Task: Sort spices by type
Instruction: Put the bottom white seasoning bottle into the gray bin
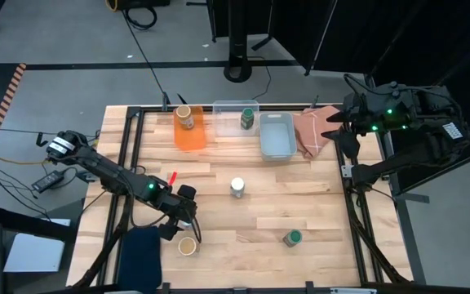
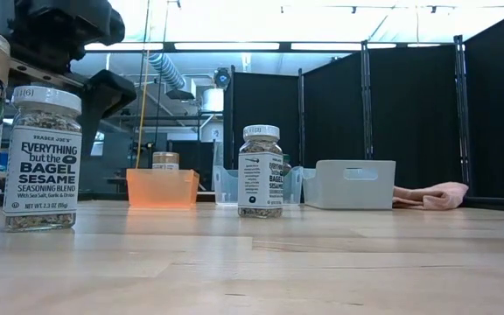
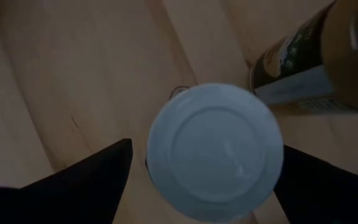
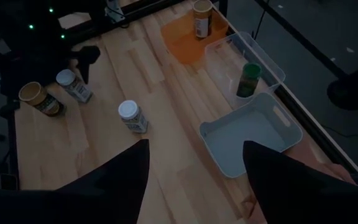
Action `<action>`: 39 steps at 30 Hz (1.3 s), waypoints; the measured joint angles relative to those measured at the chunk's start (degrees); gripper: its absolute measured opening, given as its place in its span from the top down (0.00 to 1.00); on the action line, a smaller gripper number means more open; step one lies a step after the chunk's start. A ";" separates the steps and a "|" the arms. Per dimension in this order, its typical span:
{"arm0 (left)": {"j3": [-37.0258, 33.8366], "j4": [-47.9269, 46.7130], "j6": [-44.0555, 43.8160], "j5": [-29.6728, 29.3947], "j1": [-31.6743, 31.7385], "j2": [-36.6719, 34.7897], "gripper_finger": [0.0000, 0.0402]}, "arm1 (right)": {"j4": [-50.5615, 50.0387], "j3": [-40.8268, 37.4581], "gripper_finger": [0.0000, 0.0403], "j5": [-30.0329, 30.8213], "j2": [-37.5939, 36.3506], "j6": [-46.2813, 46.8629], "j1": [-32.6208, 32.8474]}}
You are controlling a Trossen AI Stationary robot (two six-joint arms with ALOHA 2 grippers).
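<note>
My left gripper [image 3: 207, 186] is open above a white-lidded jar [image 3: 215, 152]; one finger stands on each side of its lid without touching. The low view shows this jar [image 2: 42, 157] upright on the table under the gripper; in the high view the gripper [image 1: 183, 209] hides it. A tan-lidded jar [image 1: 188, 245] stands just beside it. A second white-lidded jar [image 1: 237, 187] stands mid-table and a green-lidded jar [image 1: 292, 238] nearer the near edge. Another tan-lidded jar [image 1: 185, 117] stands in the orange bin, another green-lidded one [image 1: 248, 120] in the clear bin. My right gripper [image 4: 194, 186] is open, waiting high over the far right corner.
The orange bin [image 1: 191, 139], the clear bin [image 1: 228, 108] and the pale-blue bin [image 1: 277, 140] stand in a row along the far edge. A pink cloth [image 1: 308, 131] lies right of them. A dark blue cloth [image 1: 143, 249] hangs at the near left edge.
</note>
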 joint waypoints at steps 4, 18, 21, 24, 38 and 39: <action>-0.27 1.56 0.00 -0.06 0.00 0.00 0.10 | 0.00 0.00 0.34 0.00 0.00 0.00 0.01; -0.27 3.50 0.01 -0.81 0.07 0.00 0.30 | 0.00 0.00 0.34 0.02 0.00 0.00 0.00; -0.27 3.48 0.00 -0.81 0.07 0.00 0.35 | 0.00 0.00 0.35 0.02 0.00 0.00 0.01; -0.27 3.48 0.00 -0.79 0.07 0.00 0.40 | 0.00 0.00 0.35 0.02 0.00 0.00 0.01; -0.27 3.50 -3.64 -0.78 0.11 0.00 0.44 | 0.00 0.00 0.36 0.04 0.00 0.00 0.00; -0.27 3.50 -4.02 -0.79 0.11 0.00 0.45 | 0.00 0.00 0.36 0.04 0.00 0.00 0.00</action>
